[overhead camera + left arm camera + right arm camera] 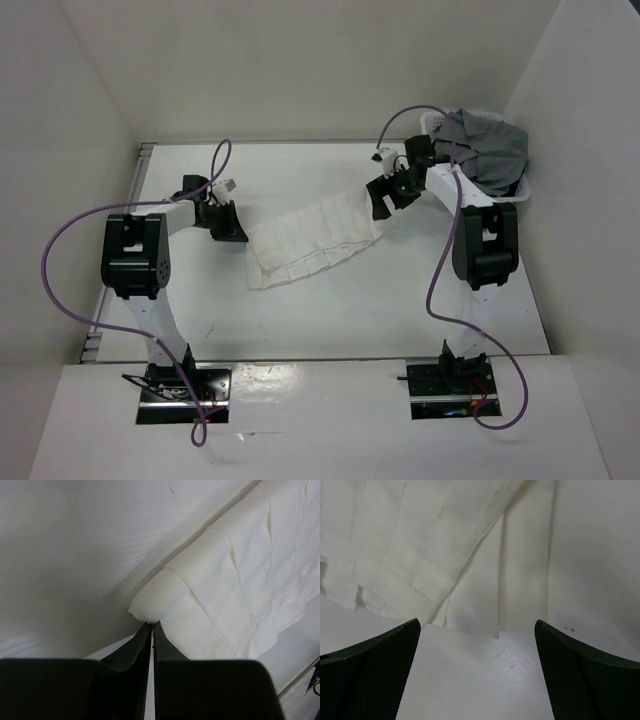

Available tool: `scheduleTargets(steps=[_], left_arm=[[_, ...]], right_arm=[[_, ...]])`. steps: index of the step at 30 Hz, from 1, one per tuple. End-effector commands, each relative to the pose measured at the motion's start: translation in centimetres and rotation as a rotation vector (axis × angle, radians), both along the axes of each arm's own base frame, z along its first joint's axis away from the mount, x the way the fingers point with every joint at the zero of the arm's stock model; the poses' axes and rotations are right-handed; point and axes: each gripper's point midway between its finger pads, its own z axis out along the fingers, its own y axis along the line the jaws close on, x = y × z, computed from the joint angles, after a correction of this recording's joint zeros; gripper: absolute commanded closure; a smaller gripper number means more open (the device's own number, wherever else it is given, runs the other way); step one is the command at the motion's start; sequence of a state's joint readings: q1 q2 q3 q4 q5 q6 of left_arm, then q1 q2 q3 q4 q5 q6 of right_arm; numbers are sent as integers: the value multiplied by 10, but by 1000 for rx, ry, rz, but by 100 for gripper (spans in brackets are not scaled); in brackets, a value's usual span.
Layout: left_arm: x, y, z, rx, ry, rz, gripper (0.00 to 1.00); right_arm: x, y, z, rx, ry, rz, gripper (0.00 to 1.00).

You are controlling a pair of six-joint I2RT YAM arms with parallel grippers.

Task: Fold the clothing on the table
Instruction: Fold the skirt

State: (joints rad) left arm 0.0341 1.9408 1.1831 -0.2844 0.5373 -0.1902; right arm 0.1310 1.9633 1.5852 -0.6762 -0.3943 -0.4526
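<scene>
A white skirt [315, 240] lies flat in the middle of the big white table [330, 310]. It has many small folds sewn down it, like stripes. It lies a bit slanted, with its left end nearer the arms and its right end farther away.

The left gripper [235, 232] is low at the left end of the skirt. In the left wrist view its two black fingers [130, 647] are pressed tight together, with only a thin line between them. One soft, rounded corner of the skirt runs right down into their tips, so they pinch that corner. The corner is puffed up a little off the table and has a dark shadow beside it.

The right gripper [380, 200] is at the right end of the skirt. In the right wrist view its two fingers [370, 670] are spread far apart and hold nothing. The edge of the skirt shows between them, lower down, with bare table on the near side. I cannot tell if the fingers touch the cloth.

In the far right corner of the table sits a small white basket [437, 122]. A heap of grey clothes [490, 150] fills it and hangs over its rim. It is well apart from the skirt
</scene>
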Motion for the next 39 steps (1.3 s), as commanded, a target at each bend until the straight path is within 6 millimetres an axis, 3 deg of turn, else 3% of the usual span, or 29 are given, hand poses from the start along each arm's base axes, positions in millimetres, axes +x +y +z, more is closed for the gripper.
scheduleTargets(steps=[1,7,16,25,39], left_arm=[[-10,12,-6,58,34,33,93],[-10,12,-6,58,34,33,93],[-12,9,-5,44,38,17,93],[-12,8,0,36,28,13,94],[-13,5,-2,19,37,5,94]], right_arm=[[-5,19,-5,54,44,92,1],[0,17,-29,51,89,100,1],[25,-5,-25,77,65,50,1],[10,3,-61,184,228,84,1],[0,18,-61,281,291,120,1]])
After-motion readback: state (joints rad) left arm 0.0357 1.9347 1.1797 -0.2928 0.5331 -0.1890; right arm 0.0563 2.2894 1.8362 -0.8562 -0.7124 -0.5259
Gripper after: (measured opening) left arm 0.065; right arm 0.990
